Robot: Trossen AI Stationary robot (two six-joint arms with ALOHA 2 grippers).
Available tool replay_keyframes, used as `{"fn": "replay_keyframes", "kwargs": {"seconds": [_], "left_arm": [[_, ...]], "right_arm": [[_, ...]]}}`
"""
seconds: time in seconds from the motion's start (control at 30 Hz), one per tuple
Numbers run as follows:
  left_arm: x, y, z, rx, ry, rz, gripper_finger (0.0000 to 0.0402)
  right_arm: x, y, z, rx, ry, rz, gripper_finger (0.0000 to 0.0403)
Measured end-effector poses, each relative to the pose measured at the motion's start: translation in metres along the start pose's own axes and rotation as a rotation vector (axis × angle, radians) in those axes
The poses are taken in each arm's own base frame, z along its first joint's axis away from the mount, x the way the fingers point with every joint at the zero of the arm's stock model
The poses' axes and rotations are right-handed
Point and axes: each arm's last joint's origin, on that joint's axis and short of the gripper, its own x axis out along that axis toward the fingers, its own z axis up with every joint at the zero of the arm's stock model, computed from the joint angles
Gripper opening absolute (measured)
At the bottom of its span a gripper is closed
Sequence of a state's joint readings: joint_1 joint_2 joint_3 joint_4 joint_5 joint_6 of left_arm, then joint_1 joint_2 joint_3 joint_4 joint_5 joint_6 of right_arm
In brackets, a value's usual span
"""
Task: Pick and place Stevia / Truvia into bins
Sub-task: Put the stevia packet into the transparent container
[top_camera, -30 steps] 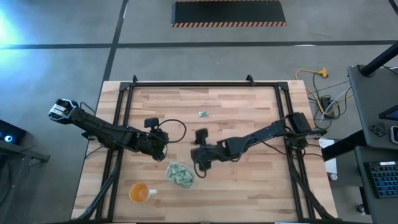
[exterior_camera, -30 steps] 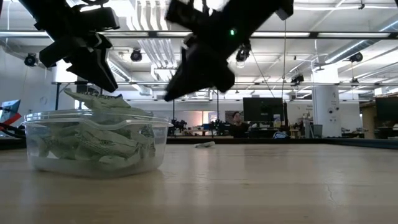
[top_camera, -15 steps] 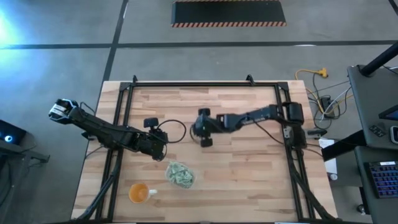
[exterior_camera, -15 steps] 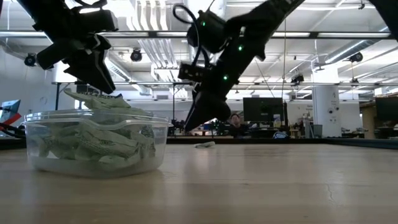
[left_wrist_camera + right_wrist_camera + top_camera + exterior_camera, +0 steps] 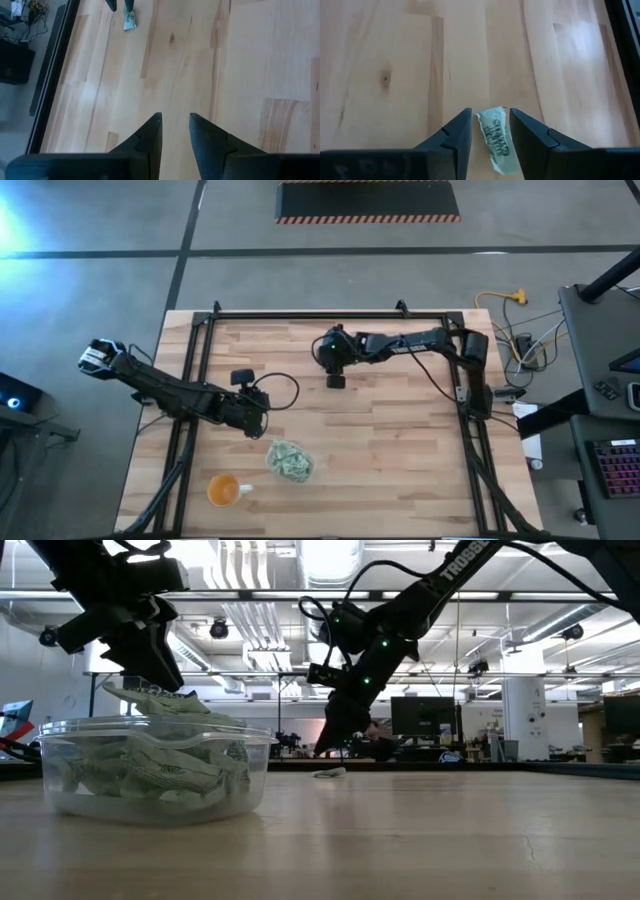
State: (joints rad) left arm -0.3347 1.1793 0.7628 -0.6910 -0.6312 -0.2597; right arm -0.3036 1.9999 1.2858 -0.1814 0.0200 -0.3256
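Note:
One pale green Stevia packet (image 5: pixel 495 137) lies flat on the wooden table toward its far side, also seen in the low view (image 5: pixel 328 773). My right gripper (image 5: pixel 490 117) hangs just above it, open, one finger on either side, slanting down. In the high view my right gripper (image 5: pixel 326 360) covers the packet. The clear bin (image 5: pixel 290 460) stands near the front, heaped with packets (image 5: pixel 150 765). My left gripper (image 5: pixel 262 423) waits left of and beyond the bin, open with nothing between its fingers (image 5: pixel 155 132).
An orange cup (image 5: pixel 222 490) with a handle stands near the front edge, left of the bin. Black frame rails (image 5: pixel 195 370) run along the table's left, right and far sides. Bare wood (image 5: pixel 390 450) stretches across the table's middle and right.
My right gripper has swung from beside the bin toward the table's far edge and come down a little over the lone packet, rolling as it went. The packet and the bin have stayed where they were.

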Motion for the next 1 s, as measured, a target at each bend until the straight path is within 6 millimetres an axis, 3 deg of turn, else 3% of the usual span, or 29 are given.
{"fn": "replay_keyframes", "kwargs": {"seconds": [0.37,0.67,1.0], "left_arm": [[0.000,0.000,0.000,-0.001,-0.001,0.000,0.0081],[0.000,0.000,0.000,-0.018,-0.001,0.000,0.0081],[0.000,0.000,0.000,-0.022,-0.001,0.000,0.0081]], "right_arm": [[0.001,-0.009,-0.004,0.039,0.009,-0.009,0.0125],[0.010,-0.027,-0.021,0.232,0.084,-0.029,0.0136],[0.011,-0.025,-0.025,0.285,0.114,0.007,0.0166]]}}
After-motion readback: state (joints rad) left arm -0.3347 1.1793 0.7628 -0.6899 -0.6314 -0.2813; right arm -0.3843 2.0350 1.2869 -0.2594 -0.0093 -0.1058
